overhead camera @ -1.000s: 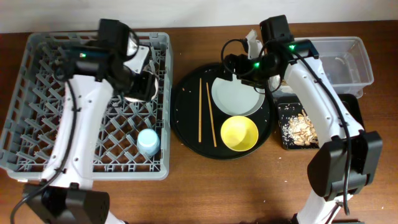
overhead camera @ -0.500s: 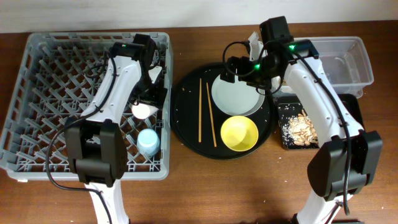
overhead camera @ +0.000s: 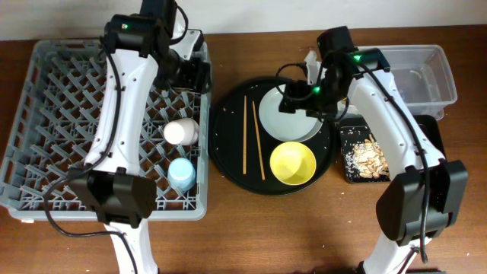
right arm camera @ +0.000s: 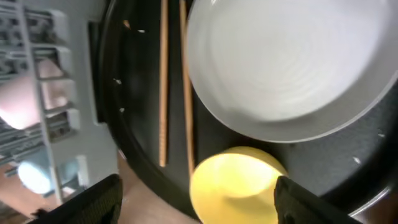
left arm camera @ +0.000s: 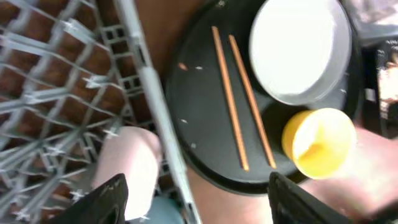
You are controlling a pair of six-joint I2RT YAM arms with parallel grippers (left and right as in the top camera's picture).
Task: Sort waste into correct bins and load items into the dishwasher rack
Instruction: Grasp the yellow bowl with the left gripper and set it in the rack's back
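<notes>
Light-blue cup: small light-blue cup [overhead camera: 182, 173] stands in the near right corner of the large square grey plastic rack [overhead camera: 61, 114].
Yellow bowl: small yellow bowl [overhead camera: 293, 163] sits at the near side of the large round black tray [overhead camera: 228, 144].
Scraps: tan flaky food scraps [overhead camera: 365, 154] lie in the shallow black rectangular tray [overhead camera: 430, 129], which is partly hidden by the right arm.
White cup: small white cup [overhead camera: 181, 131] lies on its side in the rack and is blurred in the left wrist view.
Chopsticks: two thin wooden chopsticks [overhead camera: 245, 133] lie side by side, left of the plate.
Plate: pale grey-green round plate [overhead camera: 285, 118] has its far edge hidden under the right pincer.
Right pincer [right arm camera: 198, 183]: spread wide and empty.
Left pincer [left arm camera: 197, 186]: spread wide and empty, over the rack's far right side.
Tub: clear rectangular plastic tub [overhead camera: 426, 76]; its contents are hard to make out.
Napkin: crumpled white paper napkin [overhead camera: 310, 57] is mostly hidden behind the right arm.
</notes>
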